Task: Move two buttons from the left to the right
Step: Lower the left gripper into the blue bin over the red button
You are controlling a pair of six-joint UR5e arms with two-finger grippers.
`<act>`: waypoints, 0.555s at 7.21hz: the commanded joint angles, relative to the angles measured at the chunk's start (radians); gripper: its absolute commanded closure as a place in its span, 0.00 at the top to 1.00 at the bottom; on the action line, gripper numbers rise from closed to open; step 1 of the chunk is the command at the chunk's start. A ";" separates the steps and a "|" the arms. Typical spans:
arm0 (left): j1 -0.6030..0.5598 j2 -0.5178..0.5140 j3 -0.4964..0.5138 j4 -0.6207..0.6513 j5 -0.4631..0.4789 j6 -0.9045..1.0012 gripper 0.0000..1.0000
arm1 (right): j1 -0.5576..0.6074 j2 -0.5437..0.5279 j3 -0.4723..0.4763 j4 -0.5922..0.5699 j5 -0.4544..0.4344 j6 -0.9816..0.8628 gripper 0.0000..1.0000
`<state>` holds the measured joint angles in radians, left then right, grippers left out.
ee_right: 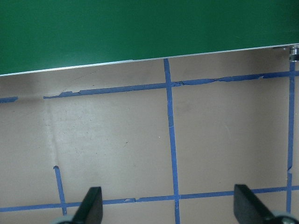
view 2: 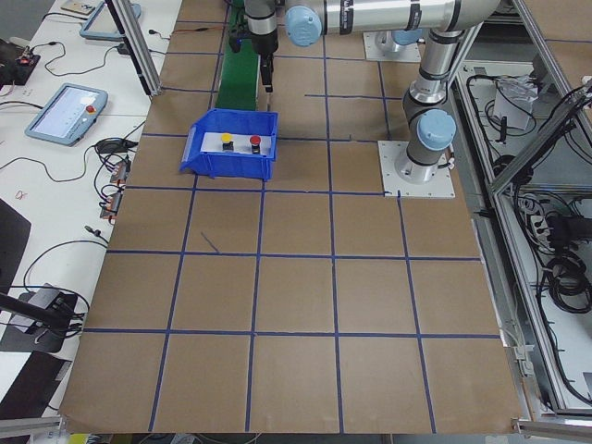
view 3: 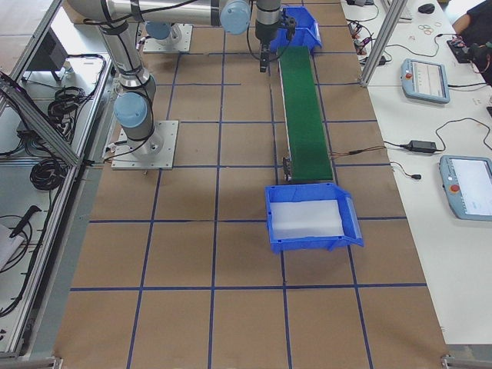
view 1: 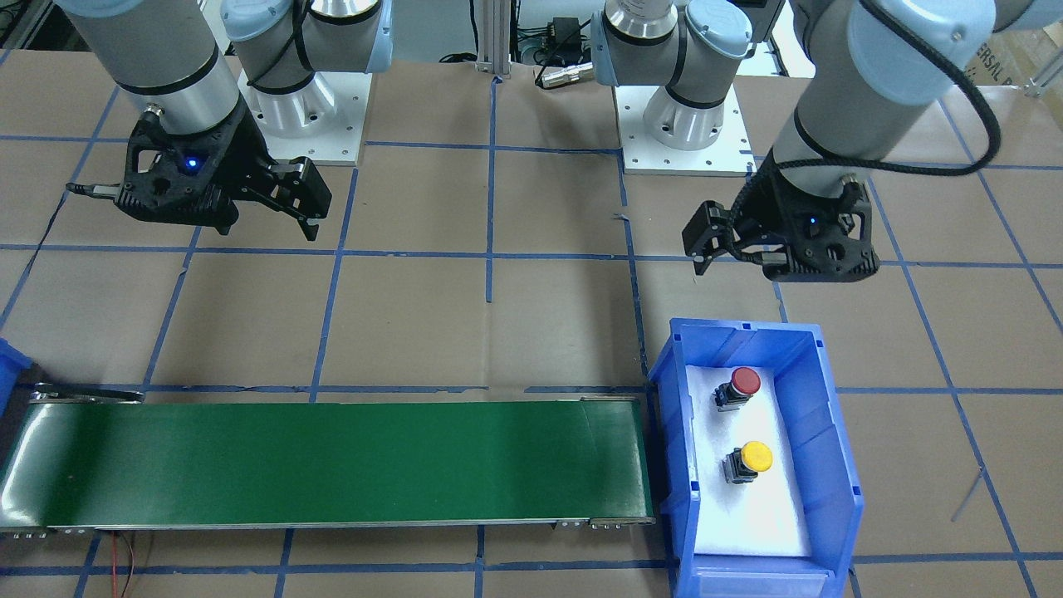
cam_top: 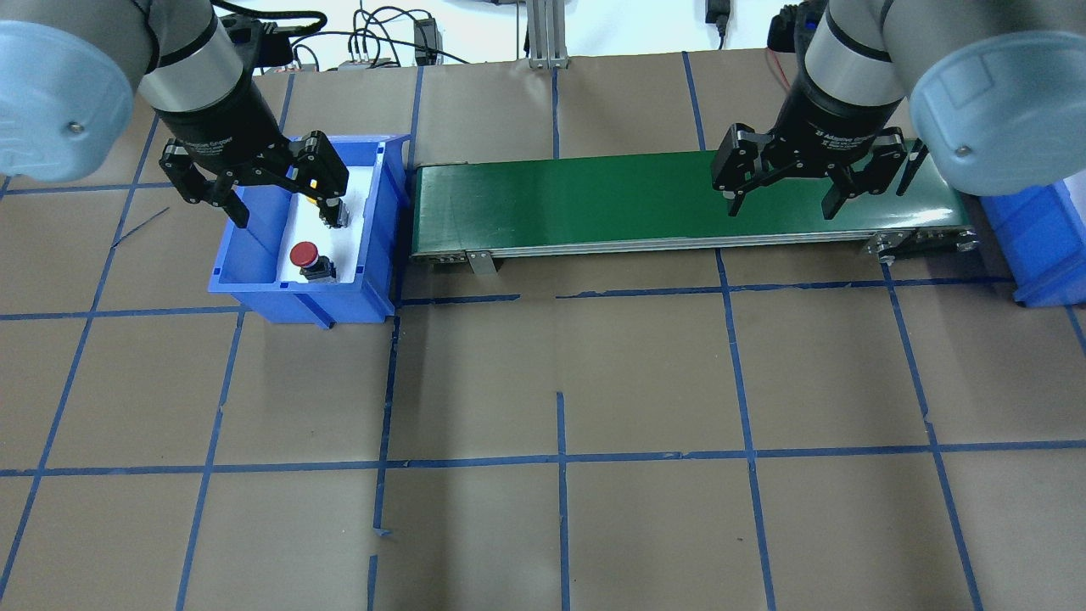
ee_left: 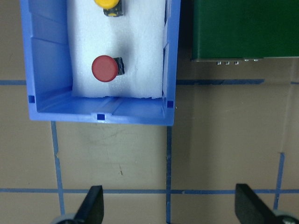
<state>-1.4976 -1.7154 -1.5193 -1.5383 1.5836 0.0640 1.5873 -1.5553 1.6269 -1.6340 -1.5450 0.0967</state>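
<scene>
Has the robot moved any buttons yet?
Not yet. Nothing looks done: the red button and yellow button both sit in the left blue bin, and the right blue bin holds no buttons. The left gripper and right gripper are open and empty. Both buttons are left to move.

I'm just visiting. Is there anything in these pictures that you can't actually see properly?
Overhead view: a finger of the left gripper covers most of the yellow button.
Left wrist view: the top edge cuts off part of the yellow button's cap.
Overhead view: the right edge cuts the second blue bin, hiding its inside there.
Left side view: the red button is too small for detail.
</scene>
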 commanded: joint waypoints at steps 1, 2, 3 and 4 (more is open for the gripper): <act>0.054 -0.123 0.015 0.123 -0.008 0.154 1.00 | -0.003 0.000 0.001 0.000 0.000 0.000 1.00; 0.060 -0.163 0.013 0.163 -0.008 0.158 1.00 | -0.003 0.000 0.001 0.000 0.000 0.000 1.00; 0.062 -0.209 0.007 0.235 -0.007 0.169 1.00 | -0.003 0.000 0.001 0.002 -0.001 0.000 1.00; 0.063 -0.242 -0.001 0.275 -0.007 0.166 1.00 | -0.003 0.000 0.001 0.000 -0.001 0.000 1.00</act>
<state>-1.4379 -1.9102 -1.5122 -1.3239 1.5765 0.2239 1.5847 -1.5554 1.6276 -1.6330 -1.5457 0.0967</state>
